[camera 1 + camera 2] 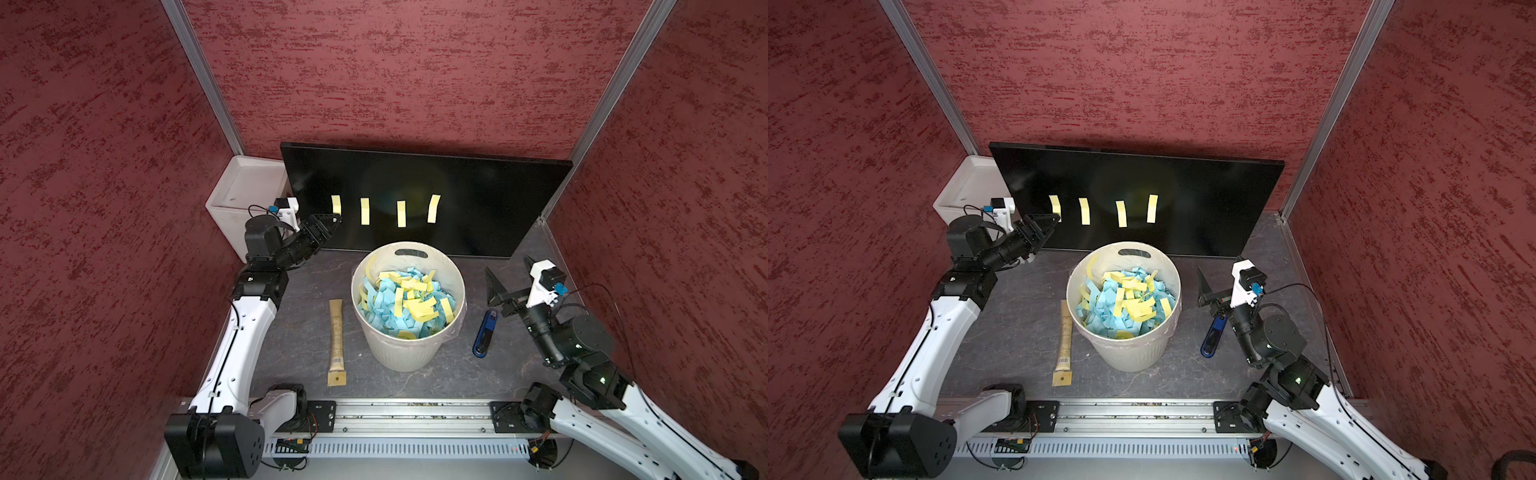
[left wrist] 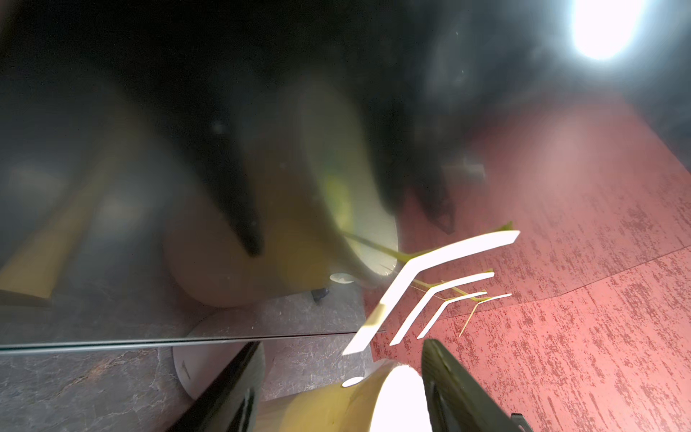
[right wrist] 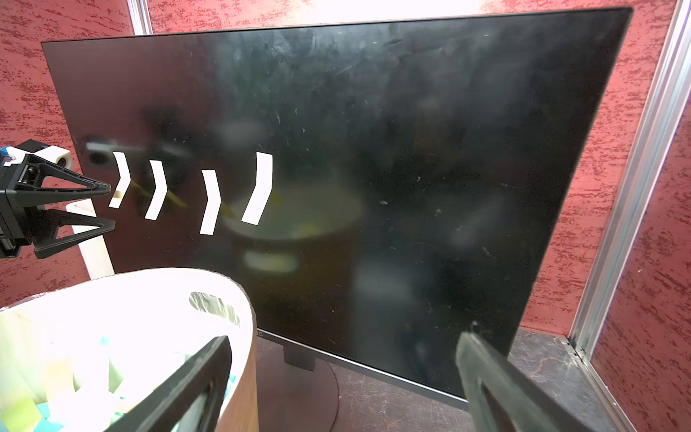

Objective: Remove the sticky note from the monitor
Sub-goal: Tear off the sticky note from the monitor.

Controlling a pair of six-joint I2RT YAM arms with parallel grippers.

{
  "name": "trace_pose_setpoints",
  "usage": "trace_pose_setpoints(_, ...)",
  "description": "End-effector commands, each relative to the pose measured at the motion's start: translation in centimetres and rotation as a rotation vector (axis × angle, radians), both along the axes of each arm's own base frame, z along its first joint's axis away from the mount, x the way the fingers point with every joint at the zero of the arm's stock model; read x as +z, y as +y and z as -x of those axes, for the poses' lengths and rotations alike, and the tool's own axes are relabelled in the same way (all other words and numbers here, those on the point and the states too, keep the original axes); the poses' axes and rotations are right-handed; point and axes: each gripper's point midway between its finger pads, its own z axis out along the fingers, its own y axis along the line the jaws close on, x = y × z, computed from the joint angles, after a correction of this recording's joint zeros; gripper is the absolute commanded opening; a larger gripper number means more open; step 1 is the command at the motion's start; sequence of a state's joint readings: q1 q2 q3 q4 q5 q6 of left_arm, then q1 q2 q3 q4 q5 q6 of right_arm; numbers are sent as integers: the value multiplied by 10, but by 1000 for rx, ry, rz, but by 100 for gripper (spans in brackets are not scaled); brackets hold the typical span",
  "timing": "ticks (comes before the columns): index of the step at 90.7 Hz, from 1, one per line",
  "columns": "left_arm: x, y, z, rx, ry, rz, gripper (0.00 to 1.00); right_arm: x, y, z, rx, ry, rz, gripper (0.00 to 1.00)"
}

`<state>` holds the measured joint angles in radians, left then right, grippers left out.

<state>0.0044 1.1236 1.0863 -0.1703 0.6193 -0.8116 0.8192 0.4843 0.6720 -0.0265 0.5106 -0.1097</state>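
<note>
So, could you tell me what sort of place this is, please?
Likely a robot test cell: red textured panels enclose the dark tabletop, and two robot arms stand on an aluminium rail.

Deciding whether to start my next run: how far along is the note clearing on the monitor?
Done: the wastebasket already holds many blue and yellow notes. In hand: the left gripper, jaws open, is at the lower end of the leftmost sticky note, not yet peeled. Left: that note plus three more yellow notes on the monitor; the right gripper is open beside the wastebasket.
</note>
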Motion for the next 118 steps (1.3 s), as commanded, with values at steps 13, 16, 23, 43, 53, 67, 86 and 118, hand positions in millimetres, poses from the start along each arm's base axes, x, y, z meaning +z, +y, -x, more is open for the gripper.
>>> trace_pose_setpoints(13, 22, 3, -7, 31, -80, -12, 60, 6, -9, 1, -29, -19, -35, 98)
trace_pose_setpoints(16, 23, 4, -8, 33, -80, -12, 58, 5, -9, 1, -30, -18, -34, 98)
trace_pose_setpoints(23, 23, 4, -9, 33, -84, -12, 54, 5, -9, 1, -33, -18, -35, 98)
trace_pose_setpoints(43, 25, 2, -11, 21, -91, -4, 47, 4, -9, 0, -35, -16, -34, 98)
trace_pose_setpoints(53, 26, 1, -11, 13, -97, 2, 44, 3, -9, 0, -36, -16, -32, 98)
trace_pose_setpoints(67, 28, -2, -11, -5, -98, 15, 36, 0, -7, -2, -37, -9, -24, 98)
trace_pose_setpoints(86, 30, -2, -10, -12, -97, 24, 29, 0, -6, -2, -34, -9, -25, 98)
trace_pose_setpoints(118, 26, -2, -9, -28, -80, 48, 23, -2, -5, -4, -36, -4, -21, 98)
